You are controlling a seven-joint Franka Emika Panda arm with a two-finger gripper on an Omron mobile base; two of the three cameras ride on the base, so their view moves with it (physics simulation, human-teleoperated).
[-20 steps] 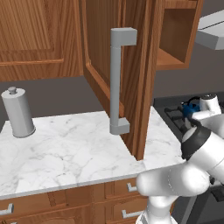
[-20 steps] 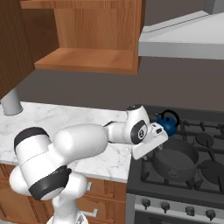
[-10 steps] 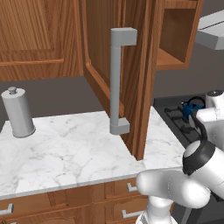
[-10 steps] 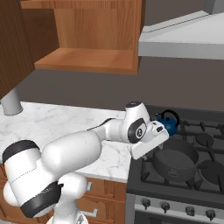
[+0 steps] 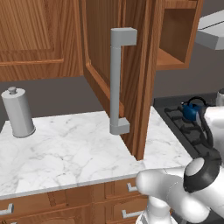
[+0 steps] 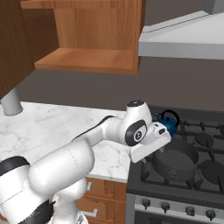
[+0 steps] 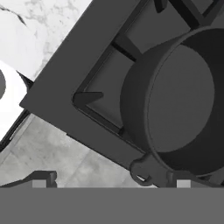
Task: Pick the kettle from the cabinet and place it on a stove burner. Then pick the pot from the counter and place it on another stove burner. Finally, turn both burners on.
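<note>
pot point(image 6: 175, 158) sits on the front-left burner at lower right of the frame, kettle point(image 6: 168, 123) on the grate behind it; pincer point(image 6: 162, 148), jaws wide and empty, apparently hangs just beside the rim. knobs point(image 6: 177, 208) below come next: approach low and square.

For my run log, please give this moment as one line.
kettle: on rear burner | pot: on front burner | gripper: open, beside pot | burners: unlit
</note>
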